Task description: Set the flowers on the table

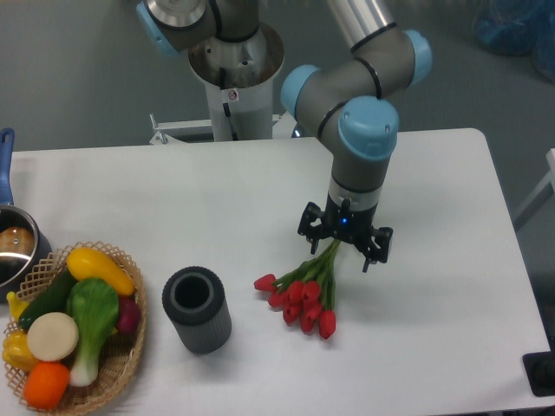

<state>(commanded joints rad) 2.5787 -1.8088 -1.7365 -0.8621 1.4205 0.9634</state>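
arm bent down, tool (345, 247) spread above flowers (302, 293).

arm (360, 65): silver tube links, grey joints | light-blue caps | black gripper (345, 243), small blue light

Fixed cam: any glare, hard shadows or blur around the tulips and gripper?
Fixed camera: lighting soft and even, no glare on the table; only faint shadow under the flowers and the grey cylinder; gripper and buds reasonably sharp, whole image slightly soft.
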